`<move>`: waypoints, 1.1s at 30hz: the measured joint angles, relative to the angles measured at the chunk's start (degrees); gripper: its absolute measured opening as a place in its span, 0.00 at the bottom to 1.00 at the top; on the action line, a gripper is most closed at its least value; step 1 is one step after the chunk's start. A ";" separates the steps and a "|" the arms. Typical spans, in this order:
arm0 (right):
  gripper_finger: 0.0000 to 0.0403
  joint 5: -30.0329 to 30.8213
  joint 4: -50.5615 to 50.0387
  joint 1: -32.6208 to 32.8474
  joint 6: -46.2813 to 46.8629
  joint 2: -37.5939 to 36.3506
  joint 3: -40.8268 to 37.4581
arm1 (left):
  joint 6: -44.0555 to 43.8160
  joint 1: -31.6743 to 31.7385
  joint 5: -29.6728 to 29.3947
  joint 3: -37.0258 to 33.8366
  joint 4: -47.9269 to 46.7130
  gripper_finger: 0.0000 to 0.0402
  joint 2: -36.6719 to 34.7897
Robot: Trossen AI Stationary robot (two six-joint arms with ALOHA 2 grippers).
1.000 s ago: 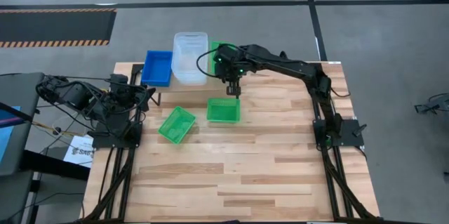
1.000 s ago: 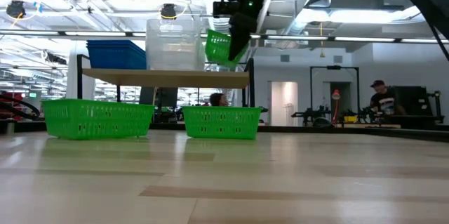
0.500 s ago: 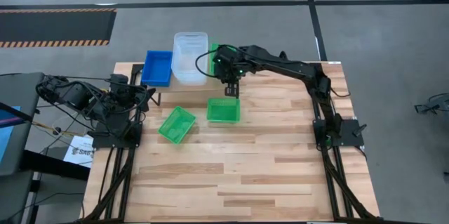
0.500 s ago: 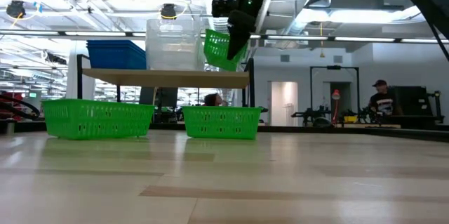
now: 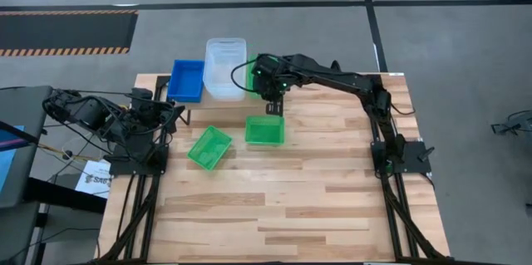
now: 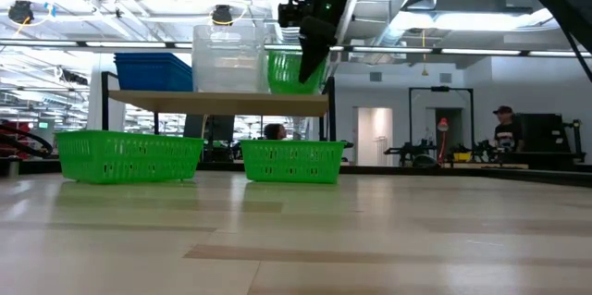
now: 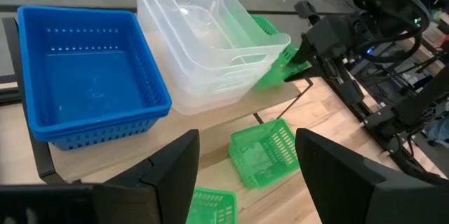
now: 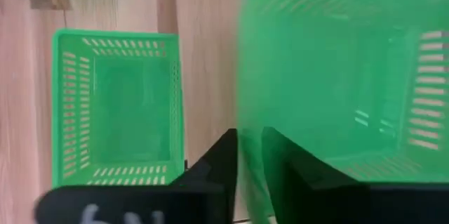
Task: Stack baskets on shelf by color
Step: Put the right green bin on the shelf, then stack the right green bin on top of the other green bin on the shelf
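Observation:
The shelf [image 5: 193,103] stands at the table's far left and carries a stack of blue baskets [image 5: 187,80], a stack of clear baskets [image 5: 225,67] and one green basket [image 6: 289,71] at its right end. My right gripper [image 8: 250,159] is over that end, starting to let go of the green basket. Two more green baskets [image 5: 209,147] [image 5: 265,130] rest on their bottoms on the table in front of the shelf. My left gripper [image 7: 245,175] is open and waits at the table's left edge, looking toward the shelf. My right gripper is opening around the green basket's wall on the side toward the table's near edge [image 8: 250,136], one finger [image 8: 223,161] outside and one [image 8: 280,161] inside. The fingers come from above, pointing down. The basket sits level, its bottom at the shelf top [image 6: 289,91] beside the clear stack.
The right arm [image 5: 332,78] reaches over the table's far right part. The table's near half [image 5: 274,207] is bare wood. In the low view a person [image 6: 504,129] is in the room far beyond the table.
My right gripper has moved a little toward the far edge and the clear stack and has begun to open. The green basket in it was tilted, with its far side lower. It has levelled out and now sits on the shelf top.

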 joint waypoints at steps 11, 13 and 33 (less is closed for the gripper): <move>0.52 -0.04 -5.26 0.95 2.63 -0.89 7.17 | 0.00 0.00 0.43 0.00 0.02 0.56 0.00; 0.54 -0.22 -10.12 1.66 4.16 -1.09 11.39 | 0.00 0.00 0.45 0.00 0.02 0.56 0.01; 0.45 -6.42 -23.79 4.11 9.95 -1.92 11.96 | 1.95 -0.01 4.20 0.00 0.04 0.56 0.74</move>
